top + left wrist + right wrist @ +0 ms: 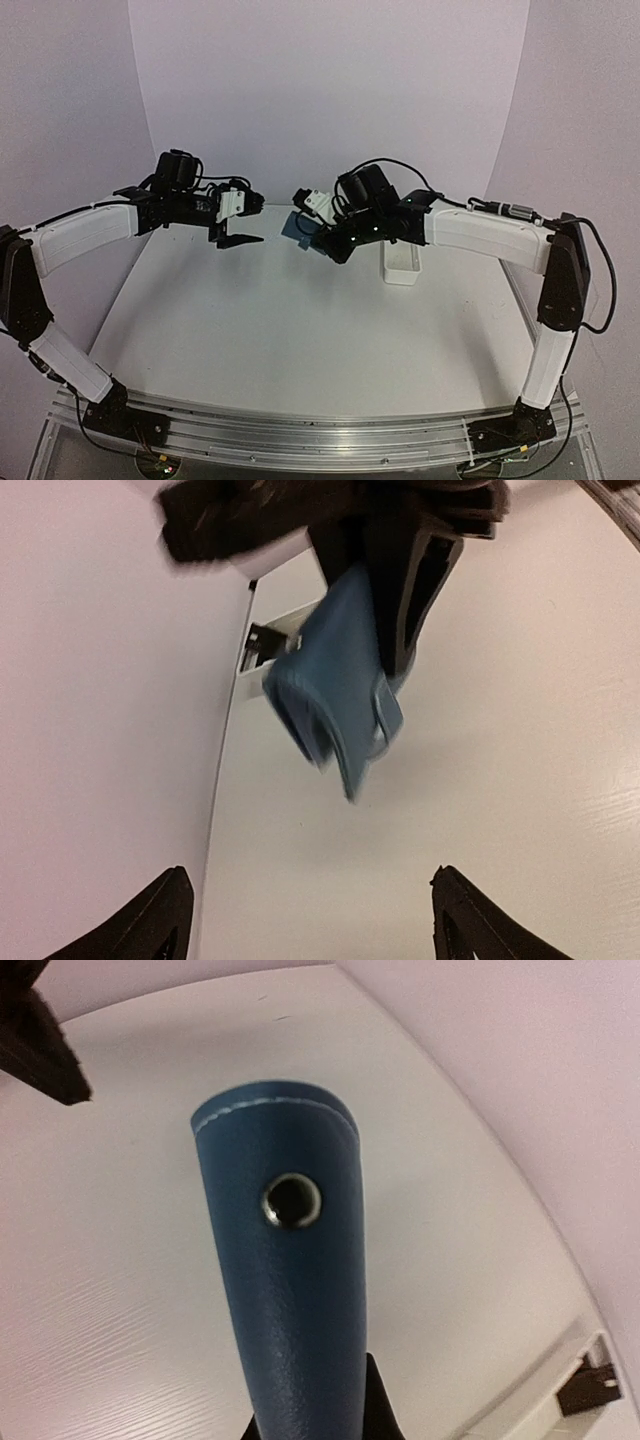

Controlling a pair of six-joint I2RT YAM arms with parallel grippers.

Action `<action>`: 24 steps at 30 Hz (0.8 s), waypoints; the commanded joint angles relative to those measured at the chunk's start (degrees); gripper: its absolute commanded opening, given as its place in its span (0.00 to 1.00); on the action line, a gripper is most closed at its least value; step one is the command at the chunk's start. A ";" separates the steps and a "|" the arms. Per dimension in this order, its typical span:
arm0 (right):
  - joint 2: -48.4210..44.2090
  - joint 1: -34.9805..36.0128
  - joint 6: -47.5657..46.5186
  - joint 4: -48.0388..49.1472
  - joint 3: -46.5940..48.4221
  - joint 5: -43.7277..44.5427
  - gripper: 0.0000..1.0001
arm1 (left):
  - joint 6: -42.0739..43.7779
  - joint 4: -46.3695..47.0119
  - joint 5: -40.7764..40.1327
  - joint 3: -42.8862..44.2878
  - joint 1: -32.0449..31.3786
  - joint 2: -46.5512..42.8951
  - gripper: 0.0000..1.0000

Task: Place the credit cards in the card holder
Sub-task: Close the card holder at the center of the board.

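above the white table (300,330), right fingers (402,590) clamp the card holder (335,680); left fingers (150,920) spread wide.

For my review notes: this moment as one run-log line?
right claw: clamped on blue card holder, held above table | left claw: open, apart from it | white tray: on table

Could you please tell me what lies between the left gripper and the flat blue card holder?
Nothing: the left wrist view shows only bare white table between the open left gripper and the flat blue fold-over card holder.
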 commanded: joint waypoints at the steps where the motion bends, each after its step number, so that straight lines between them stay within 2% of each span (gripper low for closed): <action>1: -8.84 -0.44 -6.13 18.17 -5.33 19.20 0.00 | -23.66 5.68 -2.59 5.26 3.73 1.39 0.82; 3: -10.83 0.25 -15.88 33.03 -11.26 29.90 0.00 | -37.61 2.88 -0.33 11.54 4.16 3.26 0.83; 5: -10.28 1.00 -24.68 44.48 -13.06 35.55 0.00 | -49.98 0.51 6.20 15.59 4.20 4.72 0.84; 7: -6.95 2.16 -38.38 57.26 -13.46 40.84 0.00 | -68.06 1.86 14.59 18.00 4.19 5.97 0.85; 9: -4.76 2.89 -50.63 68.01 -13.99 42.43 0.00 | -79.51 2.46 18.43 20.20 4.19 7.99 0.87; 11: -2.09 3.26 -58.90 74.95 -14.03 43.03 0.00 | -86.52 3.05 21.96 22.54 4.19 9.98 0.91; 12: -1.21 3.43 -62.87 77.46 -13.63 43.36 0.00 | -88.96 4.72 23.17 23.59 4.18 10.98 0.92; 13: 1.11 3.52 -67.83 82.57 -12.36 43.90 0.00 | -95.37 8.01 26.17 24.40 4.14 12.10 0.98; 17: 4.87 4.22 -77.49 88.90 -9.81 43.55 0.00 | -104.92 16.70 28.24 24.11 4.19 13.50 1.00; 21: 6.58 5.22 -79.99 89.29 -8.94 43.48 0.00 | -113.27 23.55 30.23 23.97 3.61 16.42 1.00; 23: 6.90 5.77 -80.37 89.20 -9.25 43.34 0.00 | -113.36 24.78 30.31 24.86 2.66 17.44 0.99; 24: 7.08 6.10 -80.81 89.15 -9.74 43.31 0.00 | -111.23 22.58 29.45 26.28 1.87 18.26 1.00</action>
